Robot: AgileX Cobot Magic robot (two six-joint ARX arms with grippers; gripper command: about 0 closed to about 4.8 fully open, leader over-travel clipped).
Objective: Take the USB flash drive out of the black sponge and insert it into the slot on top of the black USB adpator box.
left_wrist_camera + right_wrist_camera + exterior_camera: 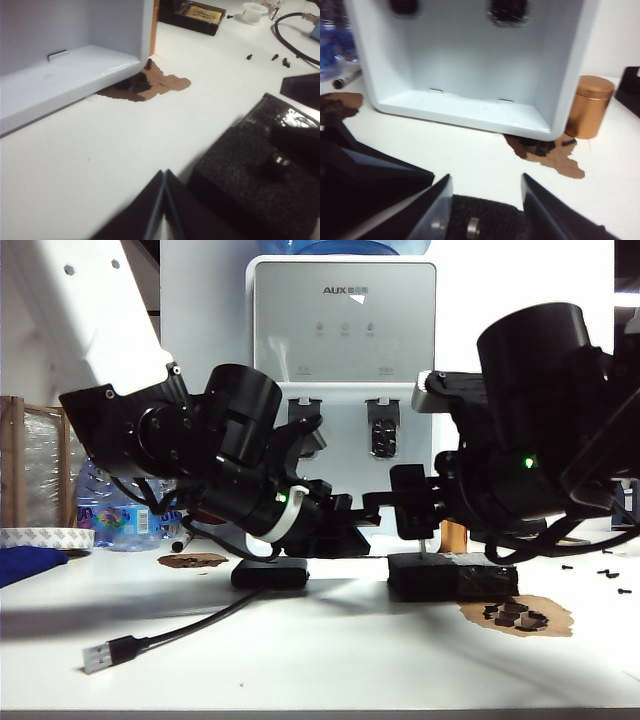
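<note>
right gripper sits low over the sponge, fingers spread, one each side of the drive. the drive is seated in the foam, only its silver end showing; nothing pinched yet.

left gripper hangs just beside the sponge, its fingers pressed together, tips meeting at a point. from its wrist camera the drive shows as a small silver stub under the dark right finger.

in the exterior view the box lies flat on the table under the left arm, apart from the sponge, cable trailing forward to its plug. the slot is not visible from here.

risks, as you go:
- the drive looks off-centre between the fingers; closing could catch only an edge and let it slip.
- foam may grip the drive, so the whole sponge could lift with it; nothing is seen holding the sponge down.
- the two grippers are close, so a sideways move could knock them together.
- a tilted grasp would likely make the slot insertion jam.
</note>
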